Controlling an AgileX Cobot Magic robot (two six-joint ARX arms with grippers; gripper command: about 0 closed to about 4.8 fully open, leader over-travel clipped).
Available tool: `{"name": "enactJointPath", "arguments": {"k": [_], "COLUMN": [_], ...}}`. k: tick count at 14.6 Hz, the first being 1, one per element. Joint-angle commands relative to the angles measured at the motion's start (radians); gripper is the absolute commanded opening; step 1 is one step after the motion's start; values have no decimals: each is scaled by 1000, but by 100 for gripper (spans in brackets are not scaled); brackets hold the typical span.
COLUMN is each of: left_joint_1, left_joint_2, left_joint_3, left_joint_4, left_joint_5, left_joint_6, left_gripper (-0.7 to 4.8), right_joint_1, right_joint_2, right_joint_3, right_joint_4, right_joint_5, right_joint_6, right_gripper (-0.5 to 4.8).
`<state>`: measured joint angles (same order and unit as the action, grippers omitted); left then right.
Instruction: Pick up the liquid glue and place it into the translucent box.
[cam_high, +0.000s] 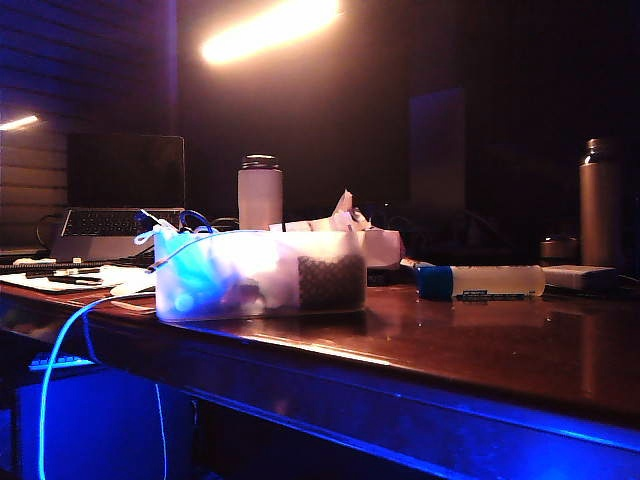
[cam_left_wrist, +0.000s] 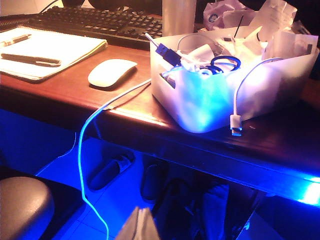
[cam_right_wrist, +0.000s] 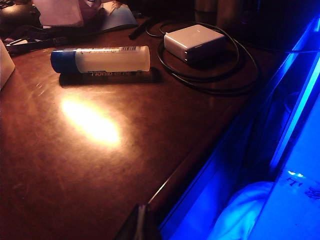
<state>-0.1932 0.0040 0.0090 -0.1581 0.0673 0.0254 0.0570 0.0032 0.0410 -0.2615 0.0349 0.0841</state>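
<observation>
1. The left pincer (cam_left_wrist: 139, 225) hung higher than the worktop (cam_high: 480, 350) edge, its opening impossible to judge; the right pincer (cam_right_wrist: 140, 222) sat closed at that edge, holding nothing.
2. Bare glossy wood lay open before the liquid glue (cam_right_wrist: 100, 59), which lay on its side, well apart from the translucent box (cam_high: 260, 275).
3. The frosted, round-cornered box stood near the front edge, cables spilling over.

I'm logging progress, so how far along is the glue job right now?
Nothing is done: the liquid glue lies on the table, right of the translucent box. Nothing is in hand; the right gripper is shut, back at the table edge. The left gripper is back too. Everything remains.
</observation>
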Motion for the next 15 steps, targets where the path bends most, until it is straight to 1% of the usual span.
{"name": "enactJointPath", "arguments": {"k": [1,3,4,5,7,8,9,10,11,12,13,14,15], "left_joint_1": [-1,-1,-1,-1,-1,-1,-1,-1,-1,-1,-1,-1,-1], "left_joint_2": [-3,-3,-3,-3,-3,-3,11,46,131,243,381,546,694], "left_joint_3": [-3,-3,-3,-3,29,79,149,211,303,397,509,652,802], "left_joint_4": [-18,-18,-15,-2,92,105,103,103,103,103,100,75,-3], "left_joint_5": [-3,-1,-1,-16,-61,-76,-107,-138,-170,-172,-136,-45,34], "left_joint_6": [0,0,-21,-67,-251,-312,-326,-320,-294,-250,-199,-119,-51], "left_gripper": [-6,-6,-6,-6,-6,-6,-6,-6,-6,-6,-6,-6,-6], "right_joint_1": [1,0,0,0,0,0,0,-1,-1,-1,-2,-3,-3], "right_joint_2": [-1,-1,-1,-1,-1,-1,-1,0,16,49,125,220,332], "right_joint_3": [-2,-2,-1,2,11,34,68,114,178,238,322,407,499], "right_joint_4": [0,0,5,27,95,106,106,106,106,106,109,111,110], "right_joint_5": [8,9,12,12,18,19,19,25,75,113,146,147,148], "right_joint_6": [86,88,89,89,161,216,242,241,239,220,163,89,16], "right_gripper": [-1,-1,-1,-1,-1,-1,-1,-1,-1,-1,-1,-1,-1]}}
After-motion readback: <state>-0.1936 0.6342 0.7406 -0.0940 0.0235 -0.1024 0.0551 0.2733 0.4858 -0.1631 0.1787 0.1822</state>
